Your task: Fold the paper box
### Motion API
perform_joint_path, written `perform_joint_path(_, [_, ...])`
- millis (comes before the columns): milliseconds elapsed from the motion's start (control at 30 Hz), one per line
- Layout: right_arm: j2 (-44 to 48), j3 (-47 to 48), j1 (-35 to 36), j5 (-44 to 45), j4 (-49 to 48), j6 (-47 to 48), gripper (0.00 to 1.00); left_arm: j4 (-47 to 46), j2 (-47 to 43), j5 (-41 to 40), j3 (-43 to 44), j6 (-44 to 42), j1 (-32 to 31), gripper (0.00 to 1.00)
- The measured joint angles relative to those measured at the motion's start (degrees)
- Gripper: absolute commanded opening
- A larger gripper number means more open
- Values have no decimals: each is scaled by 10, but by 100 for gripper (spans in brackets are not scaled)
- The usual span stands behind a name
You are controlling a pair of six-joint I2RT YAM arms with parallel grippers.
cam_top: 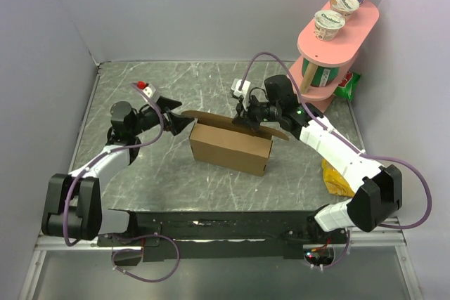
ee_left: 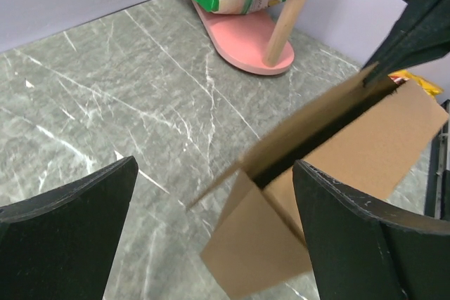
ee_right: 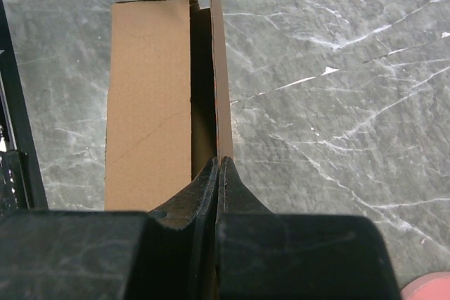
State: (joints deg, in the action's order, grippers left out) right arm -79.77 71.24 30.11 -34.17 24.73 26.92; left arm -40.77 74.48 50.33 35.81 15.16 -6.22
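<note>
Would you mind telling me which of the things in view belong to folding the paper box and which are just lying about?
Part of the job: paper box, its flap pinched in the shut right tool; open left tool at its other end.
Just lying about: pink shelf, three yogurt cups on it, green snack bag, yellow bag.

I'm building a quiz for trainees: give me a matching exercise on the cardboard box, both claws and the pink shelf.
1 plain brown cardboard box
2 black left claw
3 black right claw
4 pink tiered shelf

A far right corner
B wide open
C middle of grey marbled table
D shut on the box's flap

Pairs: 1-C, 2-B, 3-D, 4-A
</note>
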Motion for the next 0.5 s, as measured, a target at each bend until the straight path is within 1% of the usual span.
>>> perform_joint_path(33, [0, 0, 0, 0, 0, 0, 0, 0, 6, -6, 6, -3, -5, 97])
perform_joint_path(133, [0, 0, 0, -1, 1, 0, 0, 0, 20, -21, 17, -10, -14, 88])
perform_joint_path(167, [0, 0, 0, -1, 1, 0, 0, 2, 24, -25, 20, -11, -15, 79])
perform_joint_path(267, [0, 0, 0, 0, 0, -1, 0, 16, 33, -33, 31, -15, -16, 63])
perform_joint_path(333, [0, 0, 0, 3, -3, -3, 0, 30, 35, -38, 38, -20, -18, 60])
perform_joint_path(367, [0, 0, 0, 6, -5, -3, 0, 33, 35, -42, 38, -22, -20, 53])
perform_joint_path(433, [0, -1, -1, 9, -8, -5, 0, 40, 35, -54, 38, -23, -27, 49])
perform_joint_path(500, [0, -4, -2, 15, -14, -6, 0, 47, 35, -63, 38, -23, -33, 41])
